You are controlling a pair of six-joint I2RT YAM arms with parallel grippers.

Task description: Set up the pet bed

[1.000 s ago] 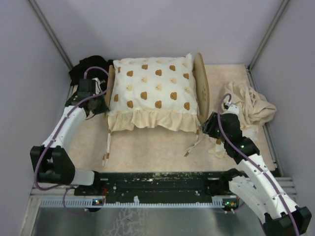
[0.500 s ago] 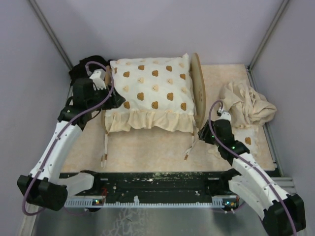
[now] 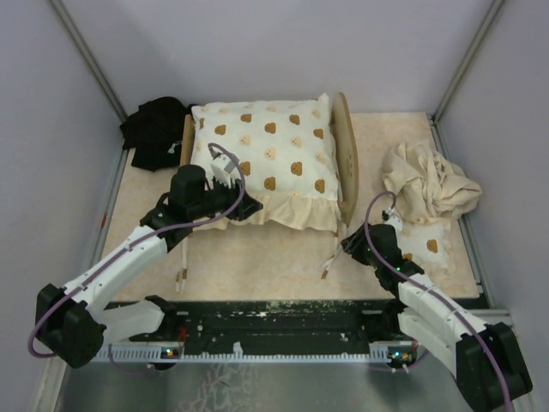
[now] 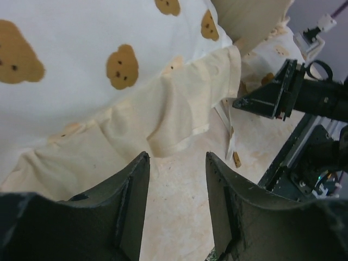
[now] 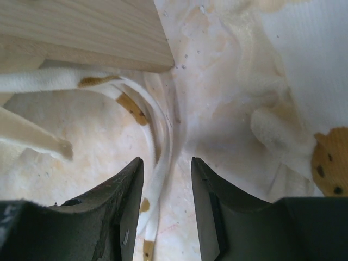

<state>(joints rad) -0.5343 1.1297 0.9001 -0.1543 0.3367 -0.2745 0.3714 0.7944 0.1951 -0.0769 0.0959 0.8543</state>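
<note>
The pet bed (image 3: 347,163), a light-wood frame, stands at the back middle, mostly covered by a cream frilled cushion (image 3: 266,159) with brown prints. My left gripper (image 3: 249,207) hovers at the middle of the cushion's front frill (image 4: 163,125). It is open (image 4: 174,157), with only bare table between its fingers. My right gripper (image 3: 347,243) is low by the bed's front right corner. It is open too (image 5: 166,160), and a white tie strap (image 5: 163,147) lies on the table in the gap, not pinched. The wooden frame edge (image 5: 81,32) fills the upper left of the right wrist view.
A crumpled beige cloth (image 3: 433,180) lies at the right, with a small printed pillow (image 3: 426,245) just in front of it. A black cloth (image 3: 154,129) is bunched at the back left. Cushion ties (image 3: 184,275) trail toward the near rail (image 3: 274,313).
My left arm swung from the bed's left side round to the cushion's front frill, and its gripper opened. My right gripper lowered toward the table and narrowed slightly.
</note>
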